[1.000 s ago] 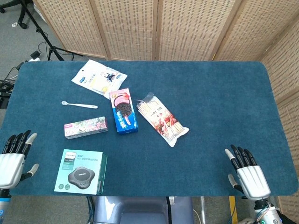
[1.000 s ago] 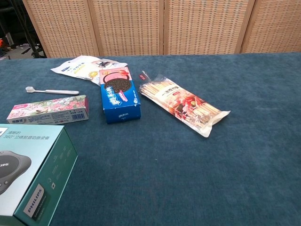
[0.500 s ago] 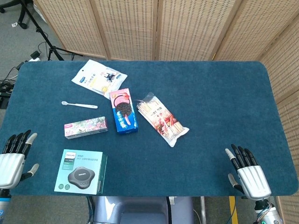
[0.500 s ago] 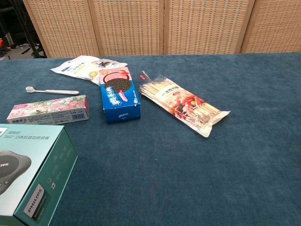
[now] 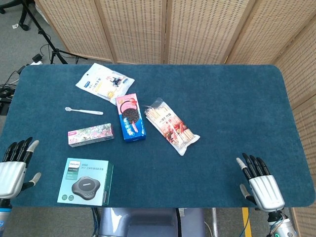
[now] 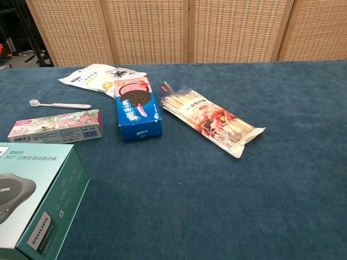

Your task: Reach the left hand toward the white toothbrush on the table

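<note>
The white toothbrush (image 5: 84,111) (image 6: 59,104) lies flat on the blue table, head to the left, in the left half. My left hand (image 5: 14,167) hovers at the table's front left corner, fingers straight and apart, holding nothing, well short of the toothbrush. My right hand (image 5: 260,182) is at the front right edge, fingers also spread and empty. Neither hand shows in the chest view.
A toothpaste box (image 5: 91,135) lies just in front of the toothbrush. A teal Philips box (image 5: 85,181) stands at the front left. A blue cookie box (image 5: 131,117), a chopsticks packet (image 5: 171,126) and a white pouch (image 5: 104,81) lie near the middle and back left.
My right hand has barely moved. The left hand has barely moved. The objects lie as before.
</note>
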`<state>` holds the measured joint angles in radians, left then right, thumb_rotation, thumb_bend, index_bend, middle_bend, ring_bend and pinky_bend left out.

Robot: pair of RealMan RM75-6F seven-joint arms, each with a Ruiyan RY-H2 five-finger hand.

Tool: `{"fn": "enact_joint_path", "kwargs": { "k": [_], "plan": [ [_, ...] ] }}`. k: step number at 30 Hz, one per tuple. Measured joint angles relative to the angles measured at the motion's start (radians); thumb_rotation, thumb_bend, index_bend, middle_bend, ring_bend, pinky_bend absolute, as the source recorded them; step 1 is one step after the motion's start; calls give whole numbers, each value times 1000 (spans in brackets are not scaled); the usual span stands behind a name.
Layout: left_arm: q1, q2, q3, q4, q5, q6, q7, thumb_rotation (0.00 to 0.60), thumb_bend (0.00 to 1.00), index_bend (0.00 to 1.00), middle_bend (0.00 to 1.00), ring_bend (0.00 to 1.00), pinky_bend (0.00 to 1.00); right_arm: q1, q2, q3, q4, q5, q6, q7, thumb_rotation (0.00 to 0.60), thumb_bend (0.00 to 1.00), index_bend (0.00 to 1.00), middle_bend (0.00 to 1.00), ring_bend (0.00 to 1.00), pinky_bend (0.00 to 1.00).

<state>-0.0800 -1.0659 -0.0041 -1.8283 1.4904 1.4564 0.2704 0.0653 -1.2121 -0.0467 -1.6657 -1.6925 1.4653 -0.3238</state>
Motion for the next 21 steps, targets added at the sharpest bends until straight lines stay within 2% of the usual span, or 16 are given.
{"fn": "enact_joint_path", "kwargs": {
  "k": [5,8,11,14,16,21],
  "plan": [
    [-4,1,-3,-6,-12,-9,-3,600,258,0,0,2,0,0,1,2,-2,3,0,0,600,466,0,0,0,85],
    [-12,0,-18,-12,-34,-16,-17,600,273,0,46,116,79,-1,1,3,-2,7,1,1,600,466,0,0,0,85],
    [-29,-1,-47,-11,-60,-25,-31,600,320,0,205,273,222,-1,0,4,-2,11,-1,0,600,466,0,0,0,85],
    [-54,7,-81,-13,-99,-50,-44,600,408,0,356,403,322,0,-1,5,-2,12,-3,-3,600,466,0,0,0,85],
    [-78,19,-108,-21,-134,-79,-61,600,510,0,458,501,378,1,-3,5,-2,14,-8,-6,600,466,0,0,0,85],
    [-152,71,-162,-42,-238,-218,-117,600,773,0,587,621,448,5,-9,4,3,22,-22,-14,600,466,0,0,0,85]
  ]
}}
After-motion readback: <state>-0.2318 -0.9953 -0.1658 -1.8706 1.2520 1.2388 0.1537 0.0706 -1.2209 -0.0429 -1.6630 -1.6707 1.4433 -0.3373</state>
